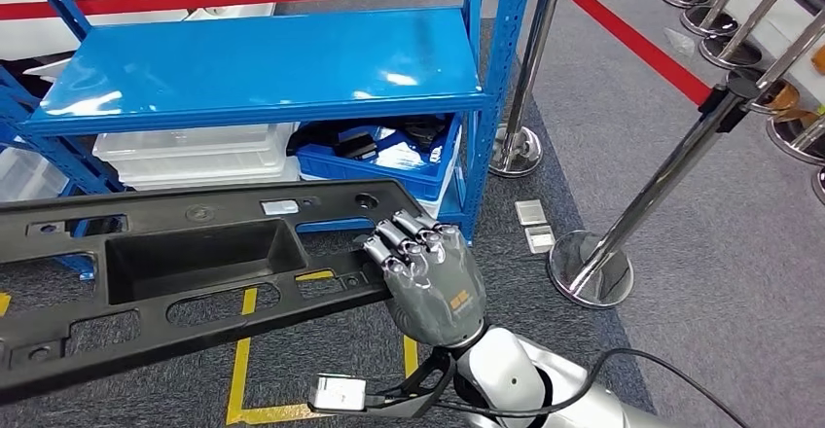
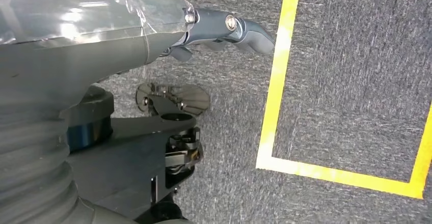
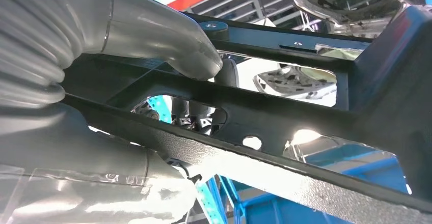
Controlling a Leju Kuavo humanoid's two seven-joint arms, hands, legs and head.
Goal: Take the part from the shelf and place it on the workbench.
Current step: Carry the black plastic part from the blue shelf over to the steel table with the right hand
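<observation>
A long black plastic part (image 1: 195,253) with a deep rectangular recess and several cut-outs lies across the head view, reaching from its left edge to the middle, in front of the blue shelf (image 1: 263,68). My right hand (image 1: 428,272) grips the part's right end, fingers curled over its upper side. In the right wrist view the thumb (image 3: 168,40) presses on one face of the part (image 3: 285,117) and darker fingers show through a slot. My left hand (image 2: 224,28) hangs over the grey carpet with a finger stretched out and nothing in it.
The shelf's top board is bare; below it stand clear plastic boxes (image 1: 195,156) and a blue bin (image 1: 389,156) of small items. Chrome stanchions (image 1: 589,267) with a red belt (image 1: 632,39) fence the right side. Yellow tape (image 2: 275,81) marks a square on the carpet.
</observation>
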